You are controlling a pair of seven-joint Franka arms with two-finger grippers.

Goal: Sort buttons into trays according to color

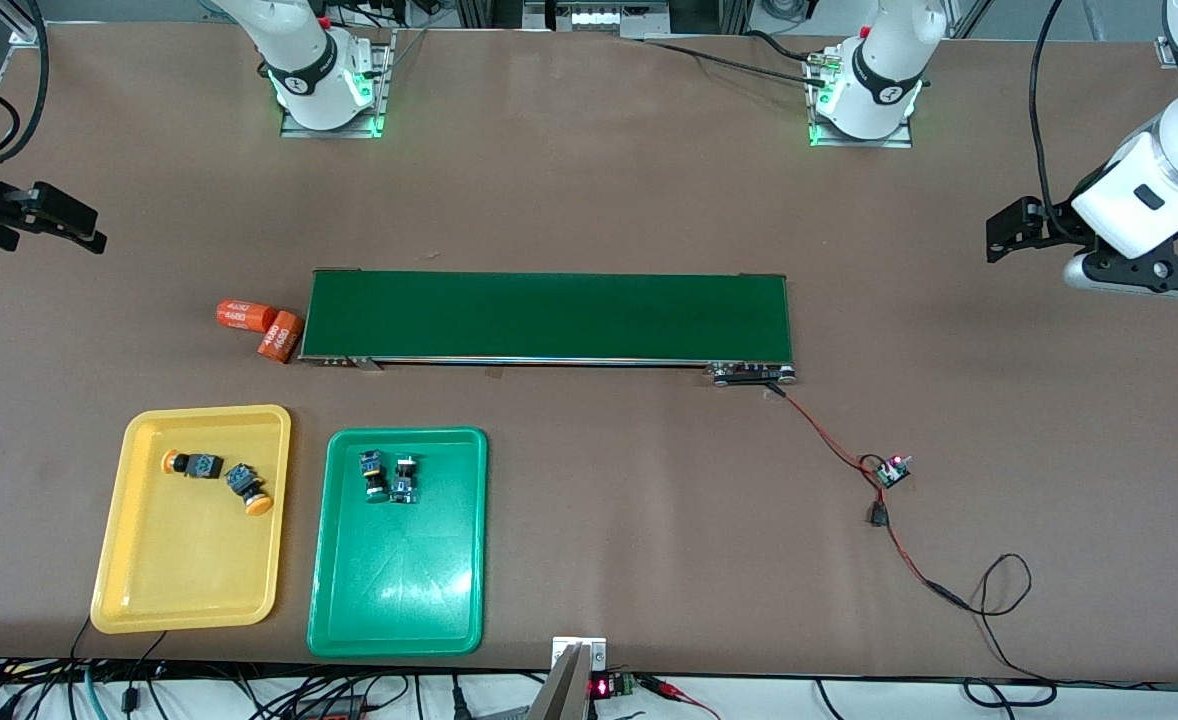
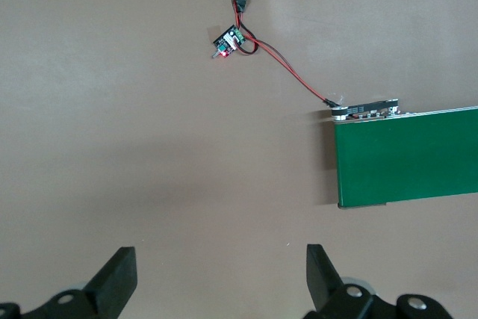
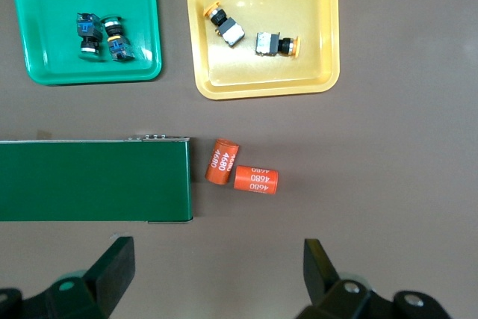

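Both yellow-orange buttons [image 1: 217, 480] lie in the yellow tray [image 1: 189, 590], lower left of the front view; both green buttons [image 1: 389, 476] lie in the green tray [image 1: 399, 590] beside it. The left hand [image 2: 220, 278] and right hand [image 3: 218, 274] hover over the bench [image 1: 589, 200], fingers wide apart, holding nothing.

A broad brown table [image 1: 589, 200] fills the view under even overhead light. A long dark-green conveyor belt [image 1: 547, 316] lies across its middle, with a red-and-black wire [image 1: 829, 440] trailing to a small circuit board [image 1: 891, 470]. Two orange cylinders [image 1: 261, 325] rest at the belt's end. Tangled cables [image 1: 199, 695] line the table's near edge.
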